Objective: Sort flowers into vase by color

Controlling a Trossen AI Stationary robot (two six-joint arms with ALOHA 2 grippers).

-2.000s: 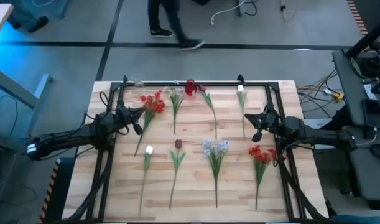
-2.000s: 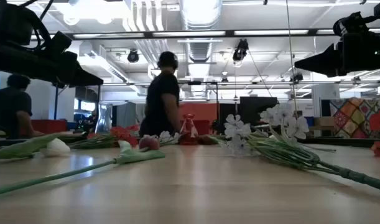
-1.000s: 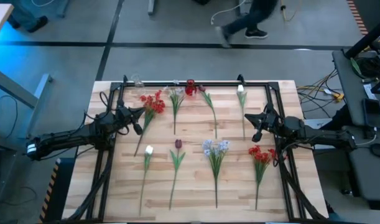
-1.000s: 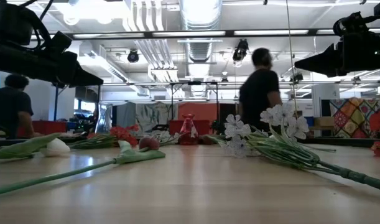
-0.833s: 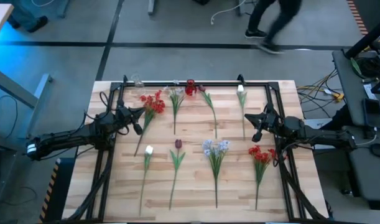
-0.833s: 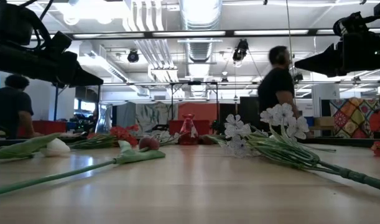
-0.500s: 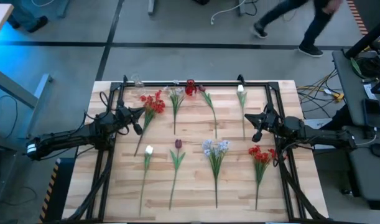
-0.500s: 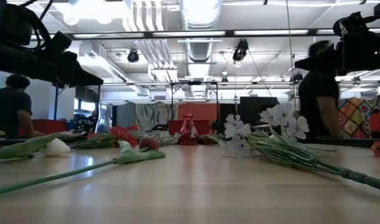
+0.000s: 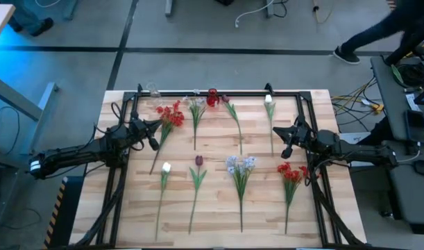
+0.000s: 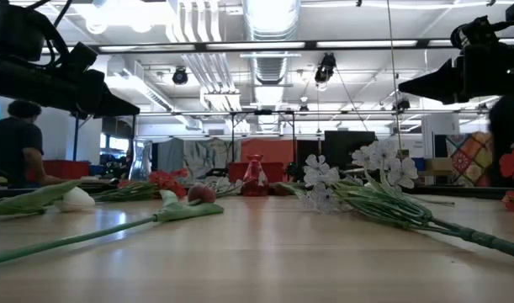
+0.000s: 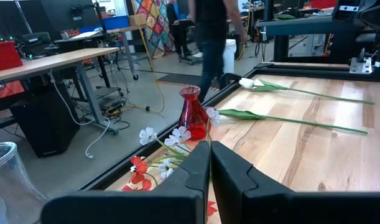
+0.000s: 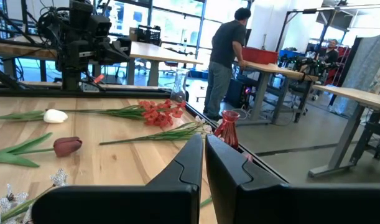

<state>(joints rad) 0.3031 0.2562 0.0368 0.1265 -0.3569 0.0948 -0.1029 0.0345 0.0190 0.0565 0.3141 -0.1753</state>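
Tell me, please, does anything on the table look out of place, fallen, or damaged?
Nothing stands out. The flowers lie flat and apart in two rough rows on the table, and the red vase stands upright at the far edge. Both grippers hang shut above the sides.

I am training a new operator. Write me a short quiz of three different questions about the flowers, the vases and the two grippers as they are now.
1. True or false: the left gripper is shut and holds no flower.
2. Which flower lies nearest the right gripper?
A. the dark red tulip
B. the white bud with its long stem
C. the pale-blue spray
3. Fill in: the red vase stands at the table's ____ edge in the high view.

Key:
1. True: it hangs beside the red cluster, gripping nothing.
2. B.
3. Far; a clear vase stands there too.
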